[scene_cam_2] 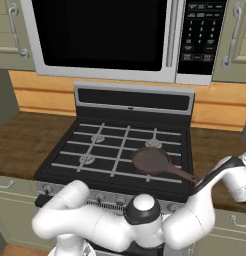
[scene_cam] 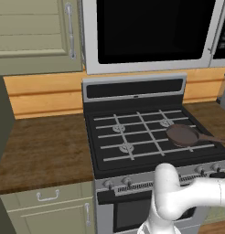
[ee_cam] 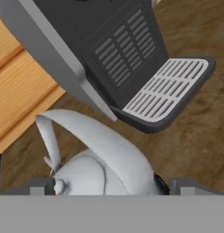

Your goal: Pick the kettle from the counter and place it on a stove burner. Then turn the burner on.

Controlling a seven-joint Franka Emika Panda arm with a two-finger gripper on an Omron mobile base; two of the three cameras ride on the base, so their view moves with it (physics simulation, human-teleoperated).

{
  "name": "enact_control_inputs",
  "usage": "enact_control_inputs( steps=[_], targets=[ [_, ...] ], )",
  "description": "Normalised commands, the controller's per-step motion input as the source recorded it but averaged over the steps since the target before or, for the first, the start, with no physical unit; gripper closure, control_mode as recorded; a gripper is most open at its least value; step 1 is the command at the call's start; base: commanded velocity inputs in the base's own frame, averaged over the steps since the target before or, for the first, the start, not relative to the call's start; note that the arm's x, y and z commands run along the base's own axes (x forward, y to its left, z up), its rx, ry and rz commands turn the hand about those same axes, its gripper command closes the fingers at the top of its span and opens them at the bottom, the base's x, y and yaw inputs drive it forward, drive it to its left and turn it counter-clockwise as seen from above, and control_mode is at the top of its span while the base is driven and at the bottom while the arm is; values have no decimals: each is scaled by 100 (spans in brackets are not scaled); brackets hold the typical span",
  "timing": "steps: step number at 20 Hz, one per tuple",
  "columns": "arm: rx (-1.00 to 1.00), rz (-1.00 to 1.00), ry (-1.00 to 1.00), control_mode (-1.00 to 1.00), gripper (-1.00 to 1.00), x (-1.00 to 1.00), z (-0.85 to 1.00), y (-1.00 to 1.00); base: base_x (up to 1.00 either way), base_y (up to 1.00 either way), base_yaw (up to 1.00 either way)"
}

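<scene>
Fingers (ee_cam: 109, 187) stand wide apart at the bottom of my hand view, one grey tip on each side of the kettle (ee_cam: 98, 175), with nothing gripped between them yet. I see the glossy white-silver body right between the tips, and its arched handle (ee_cam: 93, 132) rises just ahead of me.

I judge I am in the first step, the pick: the fingers straddle the kettle but I cannot tell whether either tip touches it. My next move, as I read it, calls for easing down a little further so the tips bracket the handle or the body squarely, then closing, lifting clear and carrying it left to the stove.

Just beyond the kettle on the dark wood-grain surface (ee_cam: 196, 132) stands a dark coffee machine (ee_cam: 118, 50) with a slotted grey drip tray (ee_cam: 166, 88); I would keep the lift clear of that.

From the base cameras, the arm reaches far right, past the stove edge. On the black cooktop a brown frying pan (scene_cam_2: 152, 161) sits over the front right burner, so I would aim for a free burner (scene_cam_2: 87, 159) at the front left. Further back, the microwave's keypad (scene_cam_2: 199, 31) carries small markings, too small for me to read; I find no brand name anywhere.
</scene>
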Motion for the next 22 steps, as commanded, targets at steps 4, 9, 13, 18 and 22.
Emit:
enact_control_inputs(
  steps=[4,9,13,18,22],
  targets=[
    [0,0,-1,-100,100,29,-22,-1,0,0,0],
    [-5,12,-2,-100,100,-32,-24,61,0,0,0],
    [-2,19,-1,-100,100,-64,3,63,0,0,0],
    [-8,15,-3,-100,100,-55,43,91,0,0,0],
    [-13,8,-14,-100,100,-34,79,100,0,0,0]
  ],
)
